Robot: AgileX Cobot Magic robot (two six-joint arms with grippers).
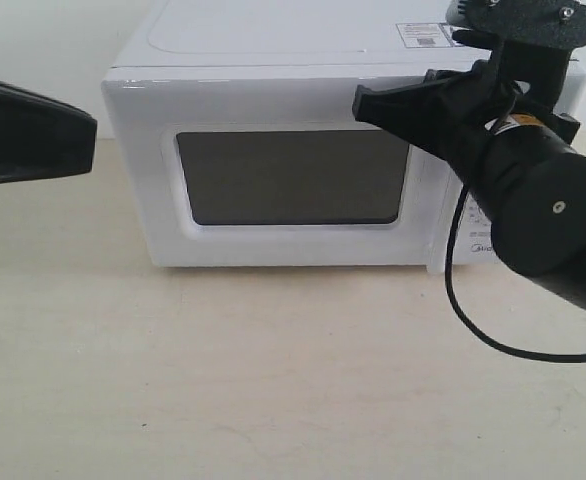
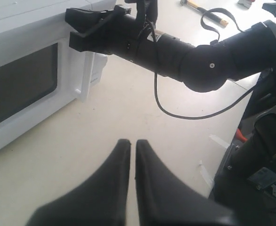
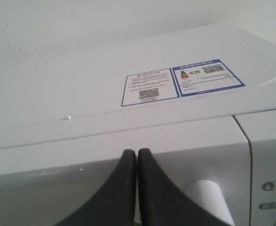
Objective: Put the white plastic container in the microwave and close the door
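Could shove the microwave [image 1: 273, 40] backward if pressed hard on the seemingly shut door [image 1: 293, 105] with the empty, clenched right gripper [image 1: 363, 103] (left gripper [image 2: 131, 143] likewise clenched; white plastic container unseen, presumably inside).

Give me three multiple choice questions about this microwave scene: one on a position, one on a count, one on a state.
1. Where is the right claw?
A. Behind the microwave.
B. At the upper edge of the microwave's front.
C. Inside the microwave.
2. How many stickers are on the microwave's top?
A. Two.
B. None.
C. Five.
3. What state is the door in?
A. Swung wide open.
B. Taken off.
C. Closed.
Answers: 1 B, its tips sit by the door's top edge. 2 A, two lie side by side. 3 C, it sits flush with the front.
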